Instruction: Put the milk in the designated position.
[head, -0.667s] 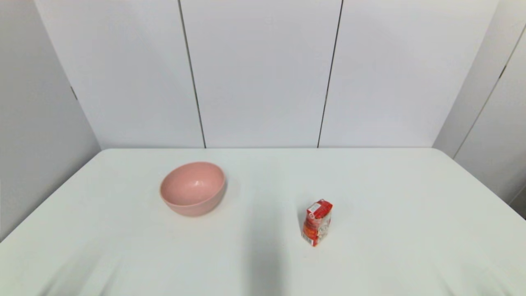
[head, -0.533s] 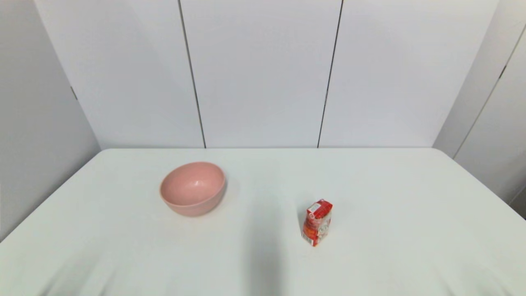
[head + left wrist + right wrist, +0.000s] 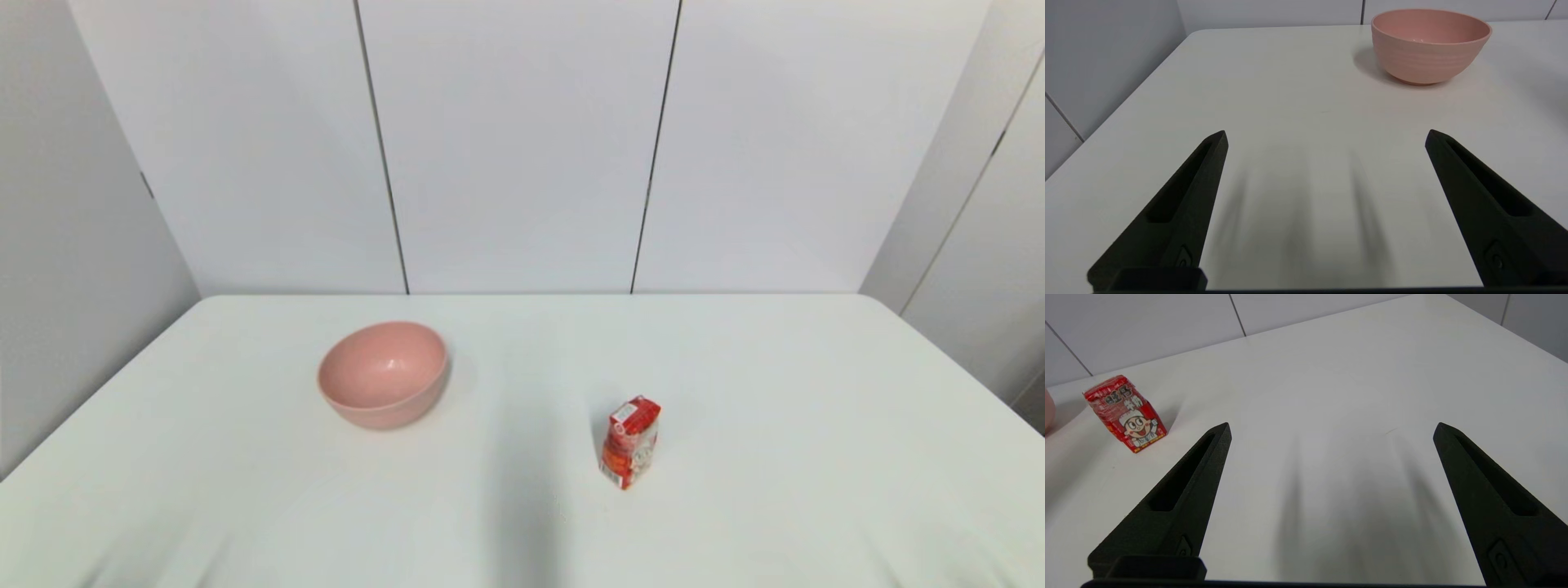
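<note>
Right gripper (image 3: 1331, 426) and left gripper (image 3: 1327, 132), both spread wide and empty, hover low over the table (image 3: 775, 392); one milk carton (image 3: 630, 442) stands right of one bowl (image 3: 384, 373), apparently untouched.

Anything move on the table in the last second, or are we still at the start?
Nothing visibly changed. The milk stands upright where it was, apart from the pink bowl. Neither arm has entered the head view; the left gripper and right gripper are open, holding nothing.
</note>
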